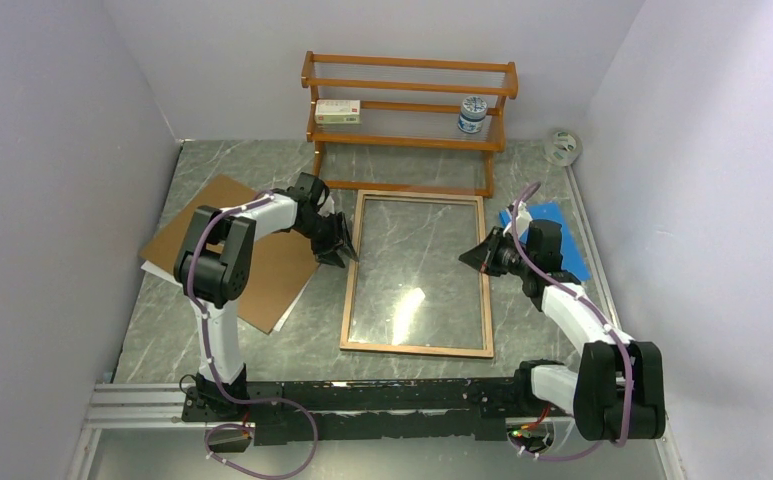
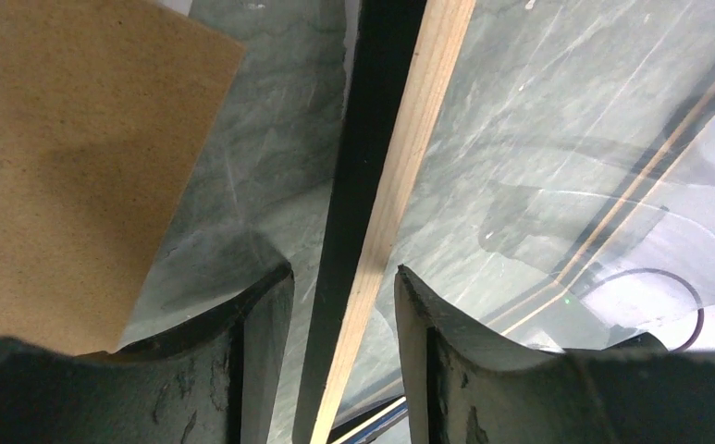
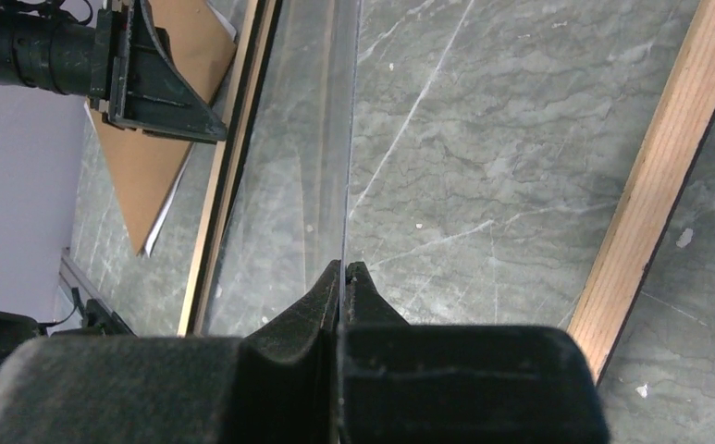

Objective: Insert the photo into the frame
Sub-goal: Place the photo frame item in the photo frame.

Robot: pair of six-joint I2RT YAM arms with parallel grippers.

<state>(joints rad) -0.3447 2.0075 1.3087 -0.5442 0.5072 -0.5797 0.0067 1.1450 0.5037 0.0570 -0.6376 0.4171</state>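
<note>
The photo (image 1: 154,271) is seen only as a white sliver under the brown backing board (image 1: 272,285), left of the frame (image 1: 417,349) and apart from it, so nothing is loaded yet. The frame is laid flat on the table (image 1: 252,165), wood-brown back up, with the glass pane (image 1: 417,250) left bare. Its left rail is straddled by the left claw (image 2: 342,277), whose 2 fingers are held partly apart with a gap on each side; nothing is gripped. The right claw (image 3: 345,268) is pressed fully closed at the frame's right side. A thin edge, apparently the pane's, is seen running out from its tips, but a hold cannot be confirmed. Readying the frame is judged to be the step in hand. Next, the photo must be drawn from under the board and laid within the rails, face toward the glass
</note>
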